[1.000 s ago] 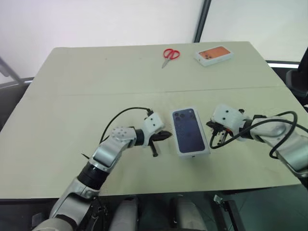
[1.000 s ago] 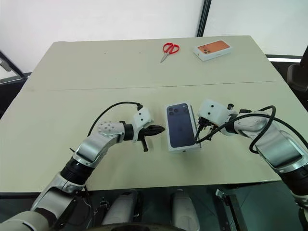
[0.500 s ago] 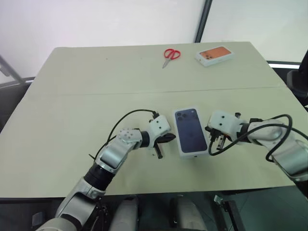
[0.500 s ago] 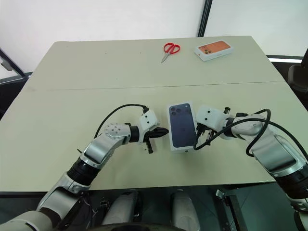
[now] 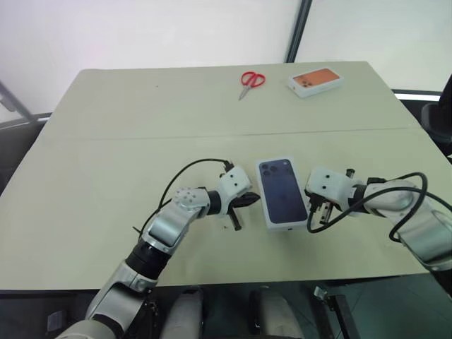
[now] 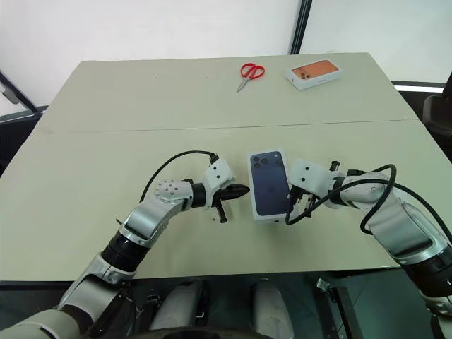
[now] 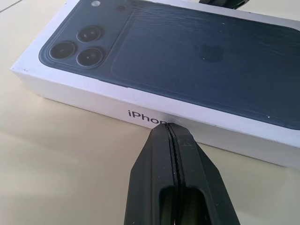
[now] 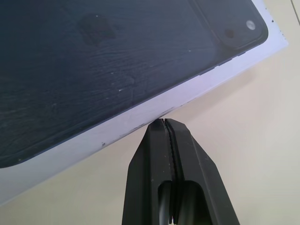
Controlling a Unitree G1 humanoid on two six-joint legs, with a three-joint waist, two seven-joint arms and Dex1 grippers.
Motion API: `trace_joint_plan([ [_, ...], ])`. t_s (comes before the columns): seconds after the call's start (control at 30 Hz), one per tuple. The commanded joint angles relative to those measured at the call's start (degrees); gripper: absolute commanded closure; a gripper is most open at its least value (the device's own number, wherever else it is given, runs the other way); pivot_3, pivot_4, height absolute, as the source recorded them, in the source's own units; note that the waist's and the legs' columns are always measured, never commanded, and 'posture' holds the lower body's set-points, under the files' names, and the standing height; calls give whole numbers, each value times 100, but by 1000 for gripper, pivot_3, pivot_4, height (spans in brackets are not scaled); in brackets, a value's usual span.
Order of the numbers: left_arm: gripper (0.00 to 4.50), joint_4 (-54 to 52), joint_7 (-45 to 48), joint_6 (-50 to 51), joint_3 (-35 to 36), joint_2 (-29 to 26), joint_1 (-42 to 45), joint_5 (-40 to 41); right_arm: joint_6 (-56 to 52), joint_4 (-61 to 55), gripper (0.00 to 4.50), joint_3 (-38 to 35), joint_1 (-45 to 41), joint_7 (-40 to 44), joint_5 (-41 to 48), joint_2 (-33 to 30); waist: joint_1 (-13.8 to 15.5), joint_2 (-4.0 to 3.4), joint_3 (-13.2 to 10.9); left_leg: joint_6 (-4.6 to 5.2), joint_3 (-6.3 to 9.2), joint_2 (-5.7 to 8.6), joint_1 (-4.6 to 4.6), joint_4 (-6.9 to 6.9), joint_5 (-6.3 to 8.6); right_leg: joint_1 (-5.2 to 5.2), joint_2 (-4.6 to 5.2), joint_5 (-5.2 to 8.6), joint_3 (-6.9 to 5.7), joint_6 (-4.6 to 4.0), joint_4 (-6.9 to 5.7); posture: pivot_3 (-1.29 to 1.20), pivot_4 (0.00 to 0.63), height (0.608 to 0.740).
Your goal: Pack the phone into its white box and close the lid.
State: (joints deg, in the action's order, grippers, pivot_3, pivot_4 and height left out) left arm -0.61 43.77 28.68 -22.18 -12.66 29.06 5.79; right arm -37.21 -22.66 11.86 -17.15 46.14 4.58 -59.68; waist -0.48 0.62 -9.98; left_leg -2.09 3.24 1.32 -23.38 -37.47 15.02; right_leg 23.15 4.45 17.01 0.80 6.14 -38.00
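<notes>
Your white rectangular cardboard lid (image 5: 282, 193), printed with a dark blue phone, sits squarely over what I take to be the white box beneath it, near the middle of the pale beige bench (image 5: 106, 127), a little toward its near edge. The phone itself is hidden, presumably already inside.

Your left gripper (image 7: 169, 127) has its two black fingers pressed together, holding nothing, with the tips right at the lid's long side wall, touching it or just short of it, beside the printed lettering. Your right gripper (image 8: 162, 123) is likewise closed and empty, its tips at the opposite long side. So the package sits between the two closed tips.

Judge the package as light and stiff: thin card walls that flex little but dent if pinched at a point. The printed top looks glossy (it already carries fine scratches), so expect it to be slippery under the hard fingers. The lid likely slides down slowly as air escapes, and a push on one side alone will probably skate the whole thing across the smooth bench.

Take it by the long side walls, pressing evenly from both sides, or press flat on the top near the centre rather than at a corner. The red-handled scissors (image 5: 250, 80) and the white box with the orange picture (image 5: 314, 80) lie well apart, near the far edge.
</notes>
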Motion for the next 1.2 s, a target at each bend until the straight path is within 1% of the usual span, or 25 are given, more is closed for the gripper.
trace_joint_plan([
  [0.03,4500,-261,37,-30,75,87,88,151,67,-165,4484,-178,14,48,-64,34,-3,0,0,0,0,0,0,0,0,0,0,0,0,0,0,0,150,740],
  [0.53,4500,-348,64,27,55,202,45,183,84,-162,4484,-161,120,119,-255,85,3,0,0,0,0,1,0,-1,0,0,1,0,0,0,-1,0,150,740],
  [0.67,4500,-335,76,3,14,161,38,127,90,-173,4484,-168,140,139,-281,79,4,0,0,0,0,1,0,-2,0,-1,1,0,0,0,-1,0,150,740],
  [0.8,4500,-257,61,-79,91,10,16,62,214,-38,4484,-367,126,171,-379,-94,-2,0,0,0,0,1,0,-2,0,-1,1,0,0,0,-1,0,150,740],
  [0.9,4500,-213,-47,-14,351,-10,59,187,211,74,4484,-759,87,198,-193,-55,-1,0,0,0,0,1,0,-2,0,-1,1,0,0,0,-1,0,150,740],
  [0.97,4500,-203,-186,140,679,163,227,442,124,-57,4484,-1220,170,440,201,-33,6,0,0,0,1,1,0,-3,0,-1,1,0,0,0,-2,0,150,740],
  [1.03,4500,-89,-348,172,860,377,457,555,-82,-231,4484,-1616,265,671,647,24,24,1,0,0,3,0,-1,-4,0,-2,0,0,-3,0,-2,0,150,740],
  [1.1,4500,126,-473,112,870,548,673,514,-286,-382,4484,-1824,358,831,999,71,66,2,0,0,4,1,-2,-11,0,-6,1,0,-5,0,-1,0,150,740],
  [1.2,4500,498,-589,58,744,728,939,365,-454,-755,4484,-1891,631,1011,1362,60,112,1,1,11,3,3,-1,-23,7,-13,1,0,-5,1,0,0,150,740],
])
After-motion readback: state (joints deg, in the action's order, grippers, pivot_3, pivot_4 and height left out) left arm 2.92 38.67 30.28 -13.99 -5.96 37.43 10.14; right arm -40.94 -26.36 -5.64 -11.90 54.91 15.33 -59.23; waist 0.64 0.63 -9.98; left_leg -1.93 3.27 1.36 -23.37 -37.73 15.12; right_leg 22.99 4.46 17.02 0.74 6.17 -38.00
